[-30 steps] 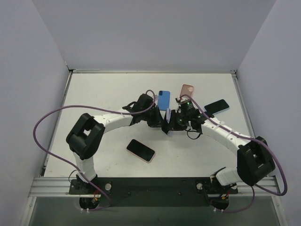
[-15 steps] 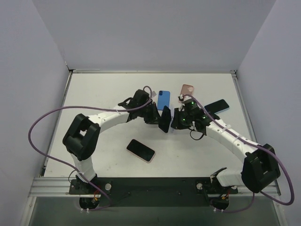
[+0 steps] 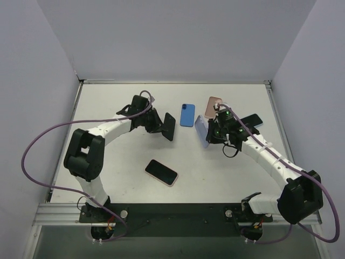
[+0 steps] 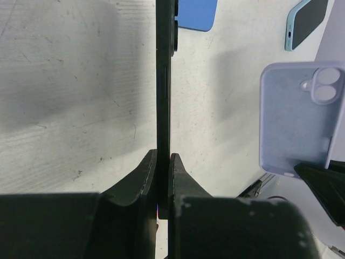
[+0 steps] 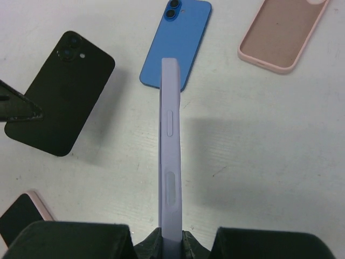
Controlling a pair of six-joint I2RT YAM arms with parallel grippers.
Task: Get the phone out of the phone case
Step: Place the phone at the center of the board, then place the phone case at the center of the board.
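Observation:
My left gripper point(image 3: 159, 125) is shut on a black phone point(image 3: 168, 126), held edge-on above the table; in the left wrist view the phone point(image 4: 164, 81) runs straight up from between the jaws. My right gripper point(image 3: 212, 133) is shut on an empty lavender phone case point(image 3: 201, 131), also held on edge; the right wrist view shows its side with button cut-outs point(image 5: 170, 156). Phone and case are apart, with a gap of table between them. The case also shows in the left wrist view point(image 4: 299, 121), and the black phone in the right wrist view point(image 5: 62, 93).
A blue phone point(image 3: 187, 114) lies face down at the back middle. A pink case point(image 3: 214, 102) and a dark phone in a light-blue case point(image 3: 249, 121) lie at the back right. A pink-edged phone point(image 3: 161, 172) lies screen up near the front middle.
The two grippers were together at the centre; now they have pulled apart. The left arm has moved left with the black phone, the right arm right with the lavender case.

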